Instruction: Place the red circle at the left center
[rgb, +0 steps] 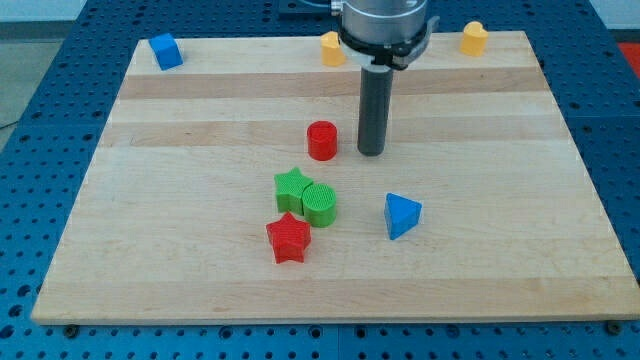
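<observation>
— What lies on the wooden surface (200, 270) near the middle?

— A green star (291, 187) touching a green cylinder (320, 204) on its right. Just below them a red star (289, 238). A blue triangle (402, 215) sits to the view's right, apart from those three.

— And along the view's top edge?

— A blue cube (166, 51) at the left corner, a yellow block (332, 48) near the centre, and another yellow block (474, 38) toward the right. Their shapes are hard to make out.

1. Comes down from the far centre of the scene, grey wrist housing partly cut off by the top edge.
2. Ends in a straight dark rod, standing upright.
3. My tip (371, 152) rests at table height, slightly right of centre.
</observation>
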